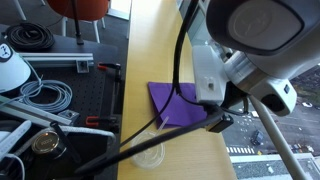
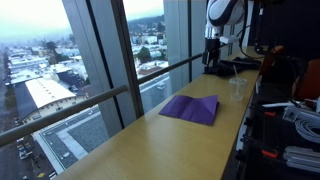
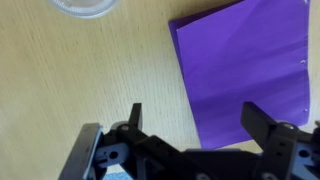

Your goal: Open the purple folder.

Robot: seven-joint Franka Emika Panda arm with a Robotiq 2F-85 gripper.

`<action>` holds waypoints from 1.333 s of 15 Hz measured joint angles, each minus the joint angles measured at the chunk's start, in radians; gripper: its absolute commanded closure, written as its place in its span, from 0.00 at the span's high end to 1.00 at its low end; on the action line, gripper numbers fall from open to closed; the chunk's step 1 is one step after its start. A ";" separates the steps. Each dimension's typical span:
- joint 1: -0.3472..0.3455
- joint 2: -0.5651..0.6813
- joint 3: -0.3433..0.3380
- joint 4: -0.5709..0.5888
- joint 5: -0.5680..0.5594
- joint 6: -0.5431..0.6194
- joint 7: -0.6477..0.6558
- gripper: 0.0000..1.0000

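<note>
The purple folder (image 1: pixel 176 104) lies flat and closed on the long wooden table (image 1: pixel 150 50). It shows in both exterior views (image 2: pixel 190 108) and fills the upper right of the wrist view (image 3: pixel 245 70). My gripper (image 3: pixel 195 118) is open and empty, hovering above the folder's near left corner, with one finger over bare wood and the other over the folder. In an exterior view the arm (image 1: pixel 235 70) stands over the folder's right side. A clear round plastic cup stands on the table apart from the folder; it also shows in the wrist view (image 3: pixel 85 8).
Large windows (image 2: pixel 90 60) run along one long side of the table. On the other side lie cables (image 1: pixel 45 95), a white lamp-like object (image 1: pixel 10 68), a black cable coil (image 1: pixel 30 38) and clamps. A clear cup (image 2: pixel 237 88) stands on the table.
</note>
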State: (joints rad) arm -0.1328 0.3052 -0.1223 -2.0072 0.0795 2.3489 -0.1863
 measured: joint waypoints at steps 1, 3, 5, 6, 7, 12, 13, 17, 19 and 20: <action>-0.013 0.042 0.001 0.034 0.002 -0.015 -0.010 1.00; -0.036 0.112 0.008 0.089 0.004 -0.054 -0.021 1.00; -0.054 0.164 0.020 0.133 0.010 -0.101 -0.025 1.00; -0.062 0.184 0.027 0.151 0.016 -0.128 -0.025 1.00; -0.067 0.202 0.034 0.169 0.029 -0.156 -0.027 1.00; -0.087 0.271 0.060 0.237 0.083 -0.280 -0.034 1.00; -0.090 0.284 0.060 0.245 0.084 -0.289 -0.036 1.00; -0.101 0.329 0.060 0.262 0.084 -0.292 -0.045 1.00; -0.102 0.345 0.064 0.265 0.084 -0.291 -0.046 1.00; -0.102 0.351 0.068 0.266 0.085 -0.291 -0.046 1.00</action>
State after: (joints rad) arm -0.2343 0.6566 -0.0538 -1.7412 0.1640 2.0574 -0.2325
